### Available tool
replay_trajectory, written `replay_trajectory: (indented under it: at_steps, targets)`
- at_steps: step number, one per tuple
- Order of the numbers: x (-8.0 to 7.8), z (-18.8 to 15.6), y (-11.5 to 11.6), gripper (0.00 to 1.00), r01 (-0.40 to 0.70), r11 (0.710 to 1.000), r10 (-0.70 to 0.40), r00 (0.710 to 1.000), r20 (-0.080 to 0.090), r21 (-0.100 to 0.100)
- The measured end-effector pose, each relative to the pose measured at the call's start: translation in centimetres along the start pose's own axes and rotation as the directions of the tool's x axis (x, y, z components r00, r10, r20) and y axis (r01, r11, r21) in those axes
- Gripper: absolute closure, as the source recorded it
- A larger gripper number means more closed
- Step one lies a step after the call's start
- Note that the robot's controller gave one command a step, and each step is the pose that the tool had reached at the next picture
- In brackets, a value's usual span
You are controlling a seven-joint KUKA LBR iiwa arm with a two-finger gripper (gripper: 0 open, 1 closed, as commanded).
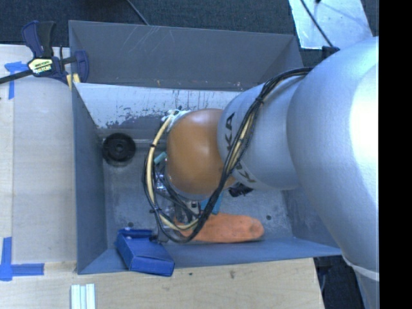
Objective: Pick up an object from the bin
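Observation:
My gripper (168, 206) is low in the bin's front middle, mostly covered by the arm's orange dome. Just right of it and touching the front wall lies a long orange carrot-shaped thing (235, 229), its left end beneath the gripper's cables. A blue boxy thing (143, 253) rests in the front left corner, a little left of and below the gripper. A black round disc (118, 148) lies by the left wall, apart from the gripper.
The arm comes in from the right and covers the bin's right half. A small blue piece (213, 204) and a red bit (241, 191) peek out under the arm. Bare floor shows between the disc and the blue thing.

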State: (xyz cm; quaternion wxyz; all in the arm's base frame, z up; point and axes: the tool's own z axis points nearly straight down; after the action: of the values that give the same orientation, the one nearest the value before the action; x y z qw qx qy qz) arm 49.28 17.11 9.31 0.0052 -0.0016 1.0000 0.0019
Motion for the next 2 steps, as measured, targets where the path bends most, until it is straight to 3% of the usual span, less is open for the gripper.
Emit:
replay_trajectory:
  at_steps: [1,2]
  targets:
    - [0.31,2.22,0.28,1.00,-0.046,0.999,0.046,0.999,-0.003,0.002]
    - [0.31,2.22,0.28,1.00,-0.046,0.999,0.046,0.999,-0.003,0.002]
